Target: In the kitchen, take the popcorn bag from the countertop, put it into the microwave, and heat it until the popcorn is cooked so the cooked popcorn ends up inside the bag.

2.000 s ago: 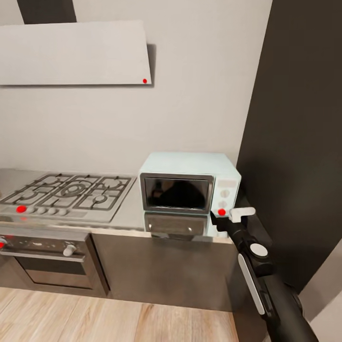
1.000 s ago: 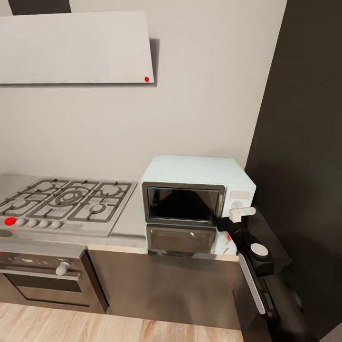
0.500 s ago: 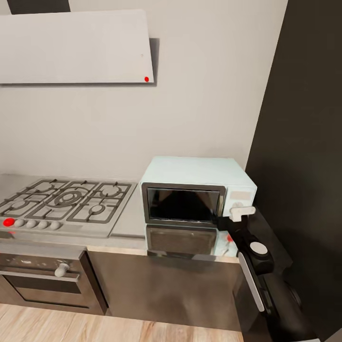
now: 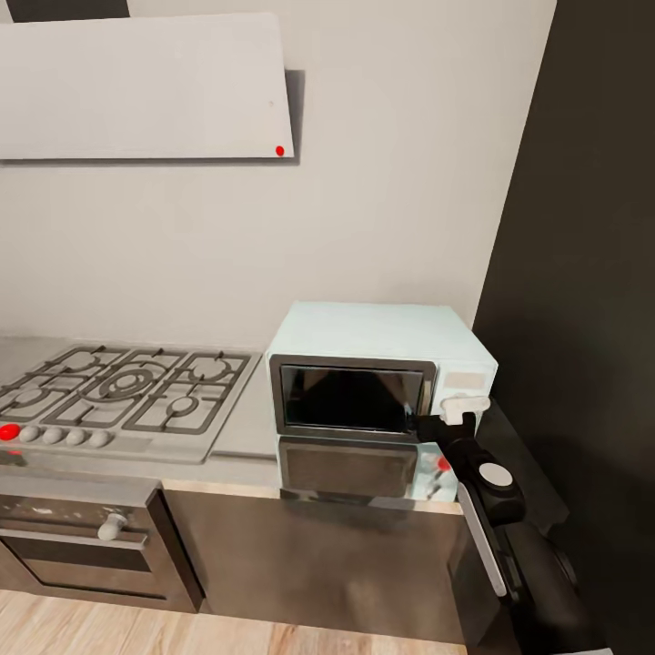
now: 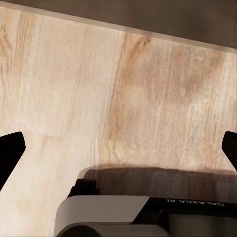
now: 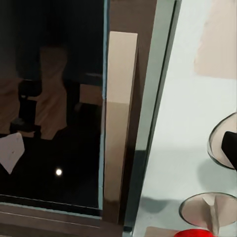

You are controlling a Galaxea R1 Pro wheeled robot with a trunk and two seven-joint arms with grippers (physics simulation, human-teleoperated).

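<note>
Microwave (image 4: 380, 387) on countertop (image 4: 241, 428) beside hob (image 4: 118, 391), door shut. I hold right gripper (image 4: 452, 411) at door handle (image 6: 118, 123) to open it; finger spread unclear. Left gripper's fingers (image 5: 10, 150) wide apart, empty, over floor (image 5: 118, 94). Popcorn bag unseen.

There is 1 microwave (image 4: 380, 398) and 1 gas hob (image 4: 127, 391). The hob front carries 4 grey knobs (image 4: 64, 438) and 1 red knob (image 4: 9, 432).
</note>
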